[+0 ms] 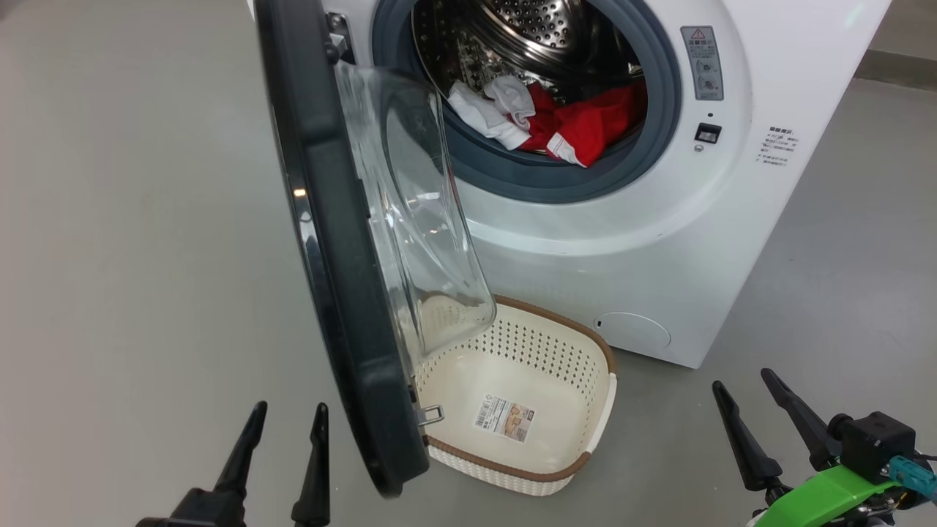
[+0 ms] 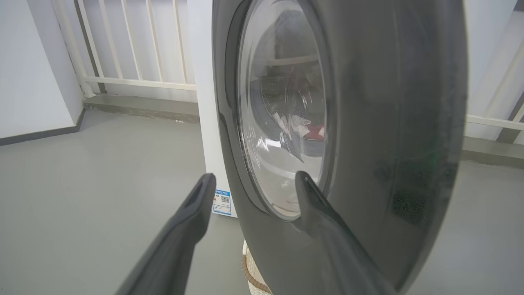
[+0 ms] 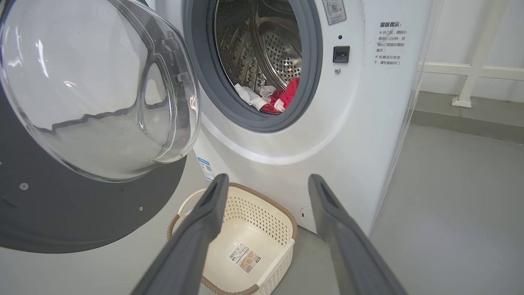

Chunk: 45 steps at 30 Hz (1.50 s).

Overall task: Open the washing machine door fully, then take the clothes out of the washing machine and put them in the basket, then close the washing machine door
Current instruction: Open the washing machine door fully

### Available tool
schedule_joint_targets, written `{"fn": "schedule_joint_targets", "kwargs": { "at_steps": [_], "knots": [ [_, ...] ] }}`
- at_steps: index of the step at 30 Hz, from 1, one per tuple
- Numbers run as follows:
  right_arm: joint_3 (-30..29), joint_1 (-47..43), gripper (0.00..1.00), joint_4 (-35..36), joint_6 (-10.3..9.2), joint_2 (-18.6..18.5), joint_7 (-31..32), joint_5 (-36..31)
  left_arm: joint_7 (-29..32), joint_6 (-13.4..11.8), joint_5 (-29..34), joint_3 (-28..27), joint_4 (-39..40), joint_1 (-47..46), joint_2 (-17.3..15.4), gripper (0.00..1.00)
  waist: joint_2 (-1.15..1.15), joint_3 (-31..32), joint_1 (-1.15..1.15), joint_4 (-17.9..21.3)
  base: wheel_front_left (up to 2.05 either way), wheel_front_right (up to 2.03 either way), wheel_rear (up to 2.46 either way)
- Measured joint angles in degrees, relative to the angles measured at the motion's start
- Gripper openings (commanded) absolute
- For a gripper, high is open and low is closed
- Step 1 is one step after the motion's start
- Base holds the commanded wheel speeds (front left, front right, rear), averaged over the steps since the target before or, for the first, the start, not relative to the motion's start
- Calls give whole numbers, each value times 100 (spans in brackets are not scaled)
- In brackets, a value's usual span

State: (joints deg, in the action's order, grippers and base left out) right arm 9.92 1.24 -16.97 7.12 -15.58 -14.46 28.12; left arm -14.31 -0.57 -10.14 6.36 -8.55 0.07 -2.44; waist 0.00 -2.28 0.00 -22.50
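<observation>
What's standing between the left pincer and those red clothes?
The open door: in the left wrist view the left pincer faces its glass, and the clothes show through it.

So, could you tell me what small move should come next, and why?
Probably nudge the washing machine door wider with the open fingers of the right gripper: it stands edge-on, overhanging the basket, with the clothes lying in the drum.

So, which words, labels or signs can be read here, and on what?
"温馨提示:" heads the notice on the washing machine; smaller lines too small.
Warning sticker: triangle sign, text too small.
Blue label low on the machine: too small.
Paper label in the basket: barcode, text blurred.
</observation>
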Motion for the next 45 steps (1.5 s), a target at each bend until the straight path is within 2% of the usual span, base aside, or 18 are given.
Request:
{"fn": "schedule_joint_targets", "kwargs": {
  "at_steps": [1,3,9,15,20,24,27,33,39,45],
  "knots": [
    [0,0,100,-2,0,3,0,0,0,0,-1,-1,-1,0,0,100,0,4,0,4,0,0,0],
    [-2,0,100,-13,0,8,0,-8,0,-1,-27,-8,-10,0,1,0,0,13,0,6,0,0,0],
    [-14,0,100,-19,0,10,0,-51,0,-141,-198,-263,204,-33,2,0,0,31,0,-15,0,0,0],
    [-15,-1,100,-16,0,22,0,-57,-7,-196,-108,-411,1202,-270,1,0,0,64,0,-33,0,0,0],
    [-11,-1,100,-10,0,31,0,-114,-42,-200,44,157,2081,-293,0,0,0,80,0,-8,0,0,0],
    [-19,-1,100,12,0,37,0,-151,-43,-202,113,837,2373,-293,-4,0,0,79,0,18,0,0,0],
    [-26,-1,100,19,0,41,0,-151,-43,-222,-59,1352,2321,-292,-10,0,0,69,0,29,0,0,0],
    [-16,-1,100,16,0,49,0,-151,-41,-246,-638,2028,1503,-291,-30,0,0,44,0,72,0,0,0],
    [-12,3,100,19,0,56,0,-151,-41,-321,-1073,2070,622,-322,-34,0,0,16,0,134,0,0,0],
    [-21,3,100,38,0,57,0,-151,-41,-408,-1182,1930,293,-494,-33,0,0,-6,0,146,0,0,0]
  ]
}}
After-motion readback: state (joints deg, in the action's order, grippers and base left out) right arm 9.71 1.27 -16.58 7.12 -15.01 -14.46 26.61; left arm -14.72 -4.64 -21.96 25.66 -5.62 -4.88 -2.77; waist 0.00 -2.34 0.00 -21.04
